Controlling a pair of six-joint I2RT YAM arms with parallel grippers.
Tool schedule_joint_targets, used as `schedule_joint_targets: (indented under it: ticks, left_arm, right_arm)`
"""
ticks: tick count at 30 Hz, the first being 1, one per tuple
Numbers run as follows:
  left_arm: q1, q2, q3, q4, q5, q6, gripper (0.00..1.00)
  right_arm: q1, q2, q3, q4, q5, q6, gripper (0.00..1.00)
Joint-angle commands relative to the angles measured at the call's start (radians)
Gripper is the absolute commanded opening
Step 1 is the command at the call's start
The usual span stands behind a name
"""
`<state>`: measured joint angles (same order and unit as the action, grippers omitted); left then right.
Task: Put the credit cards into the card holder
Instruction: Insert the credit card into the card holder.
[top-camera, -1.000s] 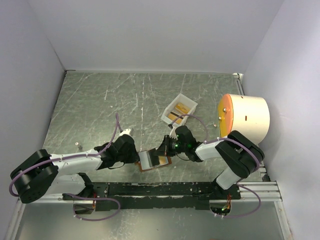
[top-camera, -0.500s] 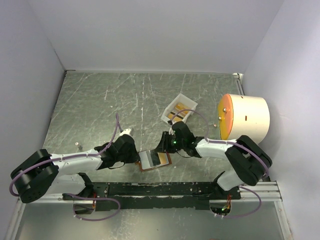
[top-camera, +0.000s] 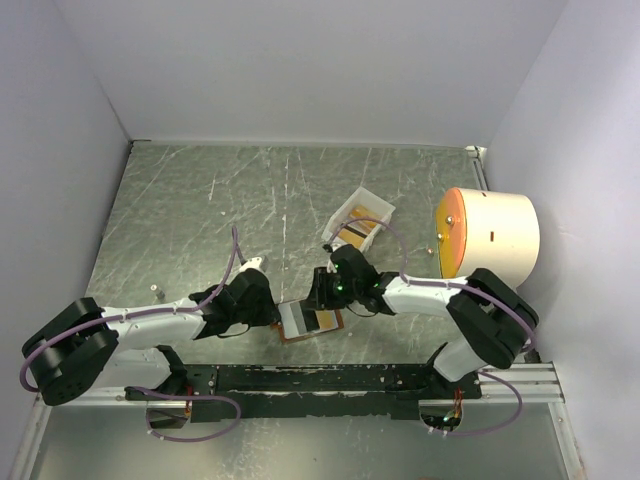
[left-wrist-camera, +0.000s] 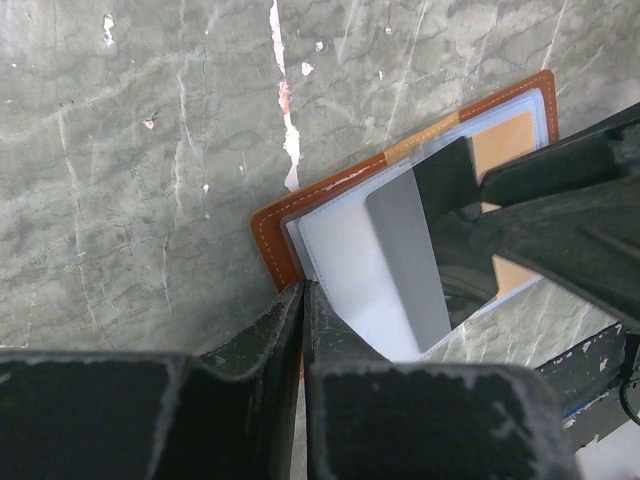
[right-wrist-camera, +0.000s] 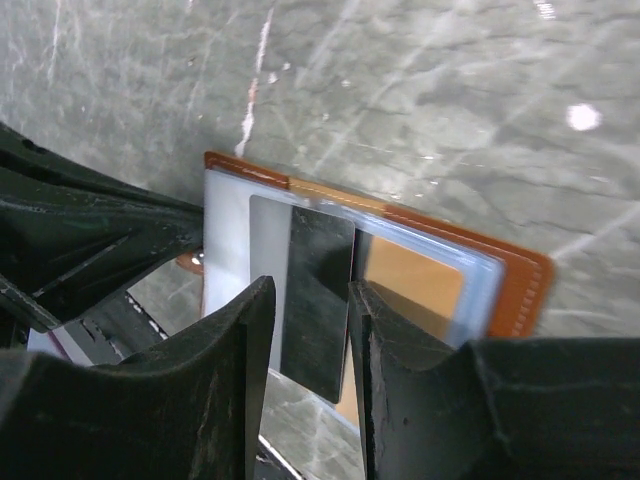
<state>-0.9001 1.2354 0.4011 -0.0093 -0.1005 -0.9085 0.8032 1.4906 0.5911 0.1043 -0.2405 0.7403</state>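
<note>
Since 1 s ago the R gripper (top-camera: 318, 293) has slid left over the brown leather-like folding card holder (top-camera: 312, 324) & its fingers have parted. They now stand apart, gripping nothing I can make out. In the R wrist view (right-wrist-camera: 311, 288) a dark slab (right-wrist-camera: 315, 300) shows thru the gap, over the holder's (right-wrist-camera: 512, 290) clear pockets; card or reflection, can't tell. An orange patch (right-wrist-camera: 415, 275) sits behind the plastic; card or lining unclear.

L gripper (left-wrist-camera: 303, 290) is clenched on the holder's (left-wrist-camera: 275, 235) lower-left edge, fingertips hiding that corner.

Top view: holder lies open at lower centre, mostly in view, only its edges partly covered by both grippers. Orange-yellow credit cards (top-camera: 365, 222) lie in a small white rectangular tray (top-camera: 372, 200) right of centre, near corner hidden by the R arm (top-camera: 430, 292).
</note>
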Motion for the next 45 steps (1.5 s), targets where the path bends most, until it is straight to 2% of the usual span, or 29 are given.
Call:
schedule_joint_targets:
  ticks: [1,14,33,38,45]
  left_arm:
    - [-0.003,0.022,-0.004,-0.047,-0.001,0.01,0.16]
    - [-0.002,0.032,0.011,-0.048,0.003,0.016,0.16]
    - [-0.002,0.02,0.014,-0.045,-0.006,0.012,0.16]
    - [-0.002,-0.001,0.026,-0.08,-0.031,0.011,0.16]
    - [-0.002,-0.108,0.052,-0.153,-0.07,0.002,0.22]
  right_arm:
    - [0.052,0.06,0.006,0.014,-0.014,0.019,0.36]
    - [0.09,0.037,0.039,-0.012,0.005,0.038,0.33]
    - [0.105,0.076,0.023,0.076,-0.06,0.056,0.32]
    - [0.105,0.046,0.054,-0.019,-0.015,0.007,0.33]
    - [0.1,-0.04,0.092,-0.182,0.115,-0.047,0.41]
